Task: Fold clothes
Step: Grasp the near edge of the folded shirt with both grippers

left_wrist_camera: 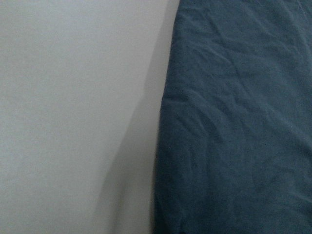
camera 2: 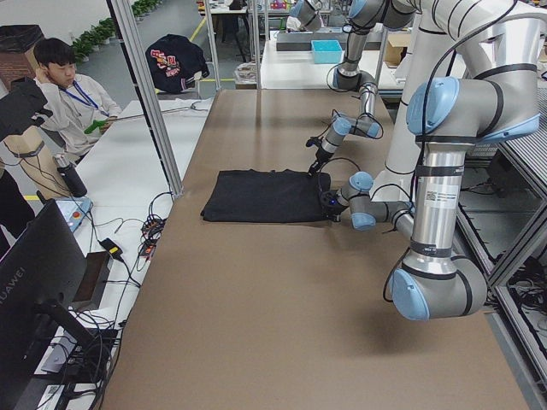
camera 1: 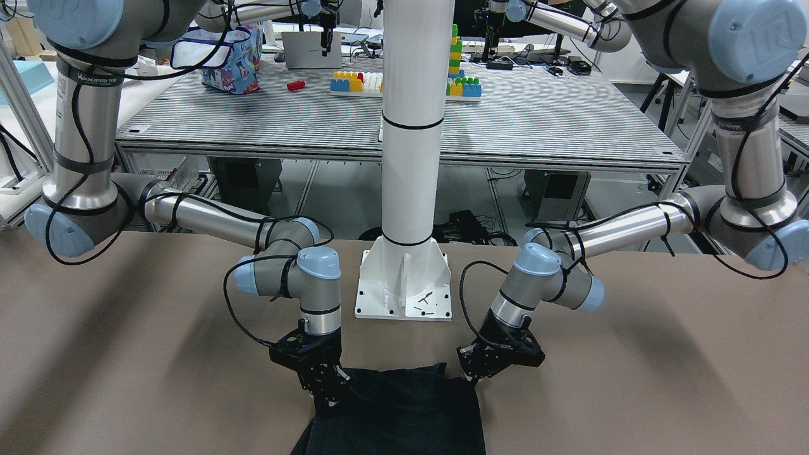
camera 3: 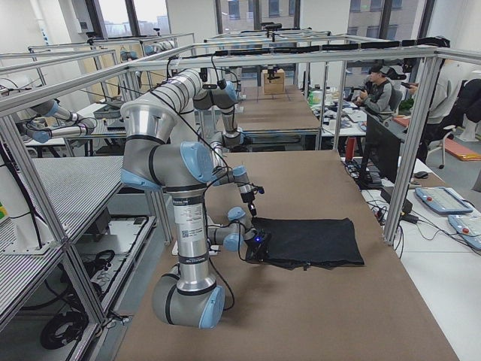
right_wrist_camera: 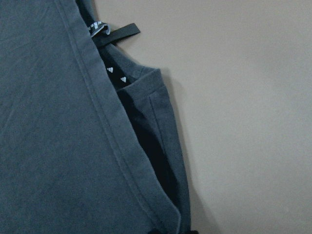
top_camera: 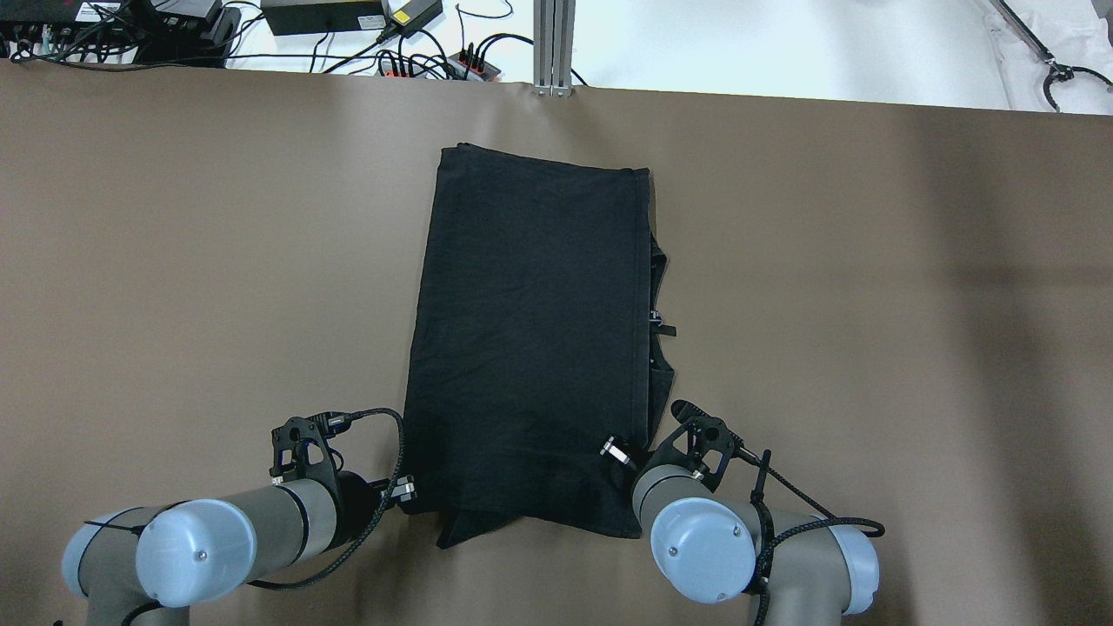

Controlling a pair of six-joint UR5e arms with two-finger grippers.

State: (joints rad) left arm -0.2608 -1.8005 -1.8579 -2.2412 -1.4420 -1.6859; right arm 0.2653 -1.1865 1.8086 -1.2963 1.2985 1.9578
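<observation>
The clothes (top_camera: 530, 330) are one black piece lying flat as a long rectangle in the middle of the brown table, with a hemmed edge and a small strap (right_wrist_camera: 117, 31) along its right side. My left gripper (top_camera: 403, 493) is low at the near left corner, which is on the right side of the front-facing view (camera 1: 471, 377). My right gripper (top_camera: 616, 450) rests at the near right corner (camera 1: 328, 395). The left one is shut, and the right one is partly open and closing. The left wrist view holds only the cloth (left_wrist_camera: 234, 122) and bare table.
The white pillar base (camera 1: 404, 291) stands just behind the cloth's near edge, between my arms. Cables and power bricks (top_camera: 417, 61) lie beyond the table's far edge. A seated person (camera 2: 64, 94) and a monitor are off the table's far side.
</observation>
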